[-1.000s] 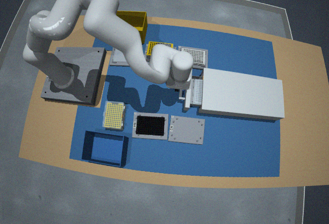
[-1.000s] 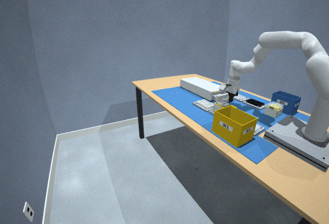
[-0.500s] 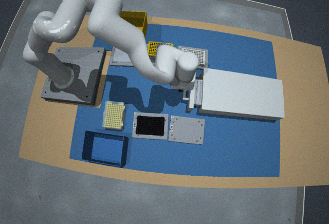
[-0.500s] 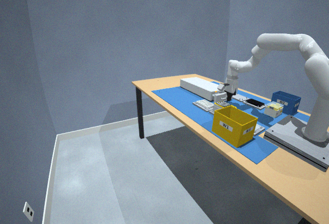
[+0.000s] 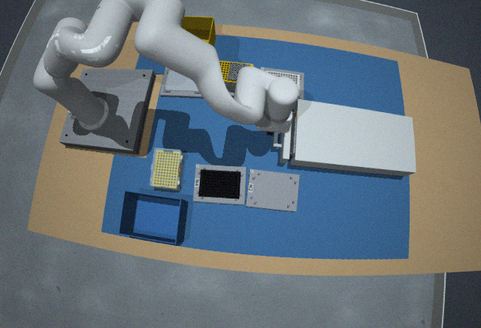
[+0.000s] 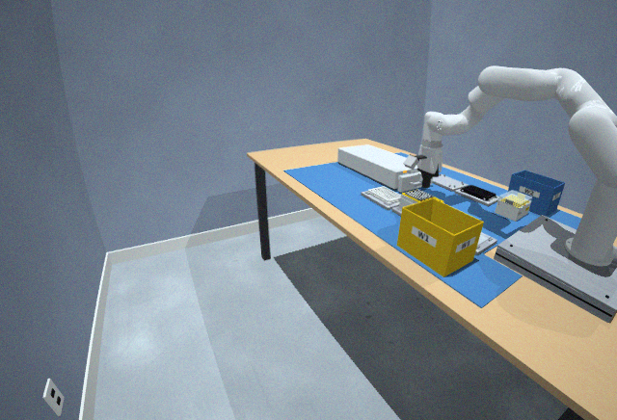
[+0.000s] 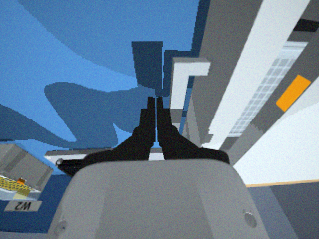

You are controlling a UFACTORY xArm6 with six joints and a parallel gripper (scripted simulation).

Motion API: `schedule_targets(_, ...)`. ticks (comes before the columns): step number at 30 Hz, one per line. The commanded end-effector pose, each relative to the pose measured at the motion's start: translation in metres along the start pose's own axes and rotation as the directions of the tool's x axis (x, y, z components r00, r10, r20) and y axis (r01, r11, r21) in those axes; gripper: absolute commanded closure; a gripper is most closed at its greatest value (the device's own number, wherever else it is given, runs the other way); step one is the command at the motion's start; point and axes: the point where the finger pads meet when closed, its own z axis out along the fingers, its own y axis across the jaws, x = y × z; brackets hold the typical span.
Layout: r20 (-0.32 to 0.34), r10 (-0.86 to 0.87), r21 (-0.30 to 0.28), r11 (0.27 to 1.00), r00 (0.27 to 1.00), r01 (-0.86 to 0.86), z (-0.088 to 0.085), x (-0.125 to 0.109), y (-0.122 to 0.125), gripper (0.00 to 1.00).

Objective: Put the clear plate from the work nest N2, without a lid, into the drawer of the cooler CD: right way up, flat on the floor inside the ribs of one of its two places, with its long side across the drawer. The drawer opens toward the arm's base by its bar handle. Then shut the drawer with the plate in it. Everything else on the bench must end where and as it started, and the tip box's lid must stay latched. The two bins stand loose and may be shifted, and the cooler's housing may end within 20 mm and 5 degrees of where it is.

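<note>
The white cooler CD [image 5: 353, 138] lies at the right of the blue mat. Its drawer front [image 5: 286, 144] stands out only a narrow gap from the housing. In the wrist view a strip of the clear plate's well grid [image 7: 264, 95] shows in that gap, lying flat inside the drawer. My gripper [image 5: 276, 138] is shut and empty, fingers pointing down, right beside the white bar handle [image 7: 183, 82] on the arm's side; the fingertips are pressed together. The work nest N2 [image 5: 273, 190] holds nothing. The gripper also shows in the exterior view [image 6: 427, 181].
A black plate [image 5: 219, 183] sits in the nest left of N2. The yellow tip box [image 5: 167, 168] and blue bin [image 5: 155, 217] are at the front left. A yellow bin [image 5: 198, 28], a yellow rack [image 5: 233, 69] and a white plate [image 5: 285, 75] stand behind the arm.
</note>
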Motion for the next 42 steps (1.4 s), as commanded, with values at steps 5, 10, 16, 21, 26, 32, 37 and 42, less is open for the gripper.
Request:
schedule_targets(5,0.000,0.000,-0.005,1.000,1.000,0.000,-0.003,0.000,0.012,1.00)
schedule_targets(10,0.000,0.000,-0.005,1.000,1.000,0.000,-0.003,0.000,0.021,1.00)
schedule_targets(16,0.000,0.000,-0.005,1.000,1.000,0.000,-0.003,0.000,0.022,1.00)
schedule_targets(21,0.000,0.000,-0.005,1.000,1.000,0.000,-0.003,0.000,0.022,1.00)
schedule_targets(26,0.000,0.000,-0.005,1.000,1.000,0.000,-0.003,0.000,0.022,1.00)
schedule_targets(32,0.000,0.000,-0.005,1.000,1.000,0.000,-0.003,0.000,0.022,1.00)
schedule_targets(37,0.000,0.000,-0.005,1.000,1.000,0.000,-0.003,0.000,0.022,1.00)
schedule_targets(42,0.000,0.000,-0.005,1.000,1.000,0.000,-0.003,0.000,0.022,1.00)
